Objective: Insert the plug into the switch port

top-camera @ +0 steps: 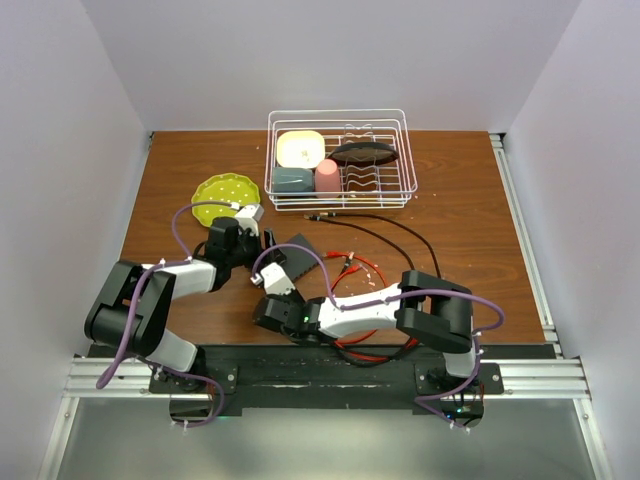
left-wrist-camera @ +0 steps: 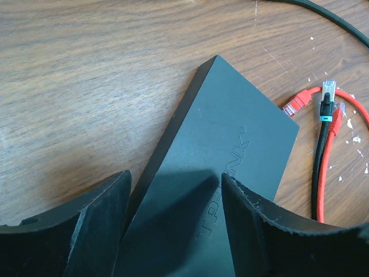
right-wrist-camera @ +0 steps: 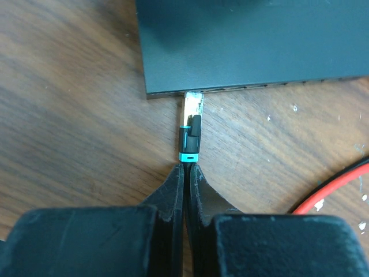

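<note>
The right gripper (right-wrist-camera: 185, 168) clenches the plug (right-wrist-camera: 191, 130), its tip apparently hidden under the edge of the switch (right-wrist-camera: 253, 40), while the left gripper (left-wrist-camera: 176, 176), jaws released, straddles the switch's cut-off end.

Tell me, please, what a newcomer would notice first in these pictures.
Most striking is the right gripper, shut on a black plug whose clear tip sits right at the port edge of the matte-black switch on the wooden table. The left gripper stands open over the switch's other end. At the far edge, a white dish rack holds colourful dishes.
</note>
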`<state>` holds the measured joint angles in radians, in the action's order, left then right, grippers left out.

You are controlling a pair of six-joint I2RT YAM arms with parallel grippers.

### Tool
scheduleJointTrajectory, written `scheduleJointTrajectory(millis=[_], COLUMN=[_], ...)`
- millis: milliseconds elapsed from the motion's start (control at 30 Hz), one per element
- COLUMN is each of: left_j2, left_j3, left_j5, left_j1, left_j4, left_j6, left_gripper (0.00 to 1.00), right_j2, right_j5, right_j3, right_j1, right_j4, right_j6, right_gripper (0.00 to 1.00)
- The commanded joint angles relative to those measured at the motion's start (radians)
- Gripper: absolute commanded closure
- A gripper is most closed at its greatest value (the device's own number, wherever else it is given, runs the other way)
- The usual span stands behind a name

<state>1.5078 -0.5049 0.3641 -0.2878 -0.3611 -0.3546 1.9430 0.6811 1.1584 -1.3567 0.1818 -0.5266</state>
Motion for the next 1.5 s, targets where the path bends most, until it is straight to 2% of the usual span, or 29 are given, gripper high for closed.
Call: scheduleJointTrajectory(millis=[0, 567, 900, 1133, 1467], left_j2=[0.005, 0.031, 0.046, 0.077, 0.091], left_j3=[-0.017, -0.02, -0.015, -0.02, -0.021], left_j5=[0.062, 0.091, 0.144, 0.188, 0.217], left_j1=[-0.005, -0.005, -0.005, -0.005, -0.007], left_j4=[0.008, -0.006, -0.018, -0.038, -0.042], left_j6=[0.009, 0.009, 0.0, -0.004, -0.004], left_gripper=[0.33, 0.41, 0.45, 0.48, 0.52], right_j2=[-0.003, -0.099, -0.072, -0.087, -0.139], right_j5=[-0.075, -0.129, -0.169, -0.189, -0.247], right_j3=[-0.016, -0.085, -0.059, -0.072, -0.105], right_j1=[-0.001, 0.093, 0.099, 0.106, 0.186], right_j4=[-0.044, -0.12, -0.173, -0.237, -0.312], right_j6=[0.112, 0.117, 0.126, 0.203, 0.278], right_gripper=[1.0, 1.0, 1.0, 1.0, 1.0])
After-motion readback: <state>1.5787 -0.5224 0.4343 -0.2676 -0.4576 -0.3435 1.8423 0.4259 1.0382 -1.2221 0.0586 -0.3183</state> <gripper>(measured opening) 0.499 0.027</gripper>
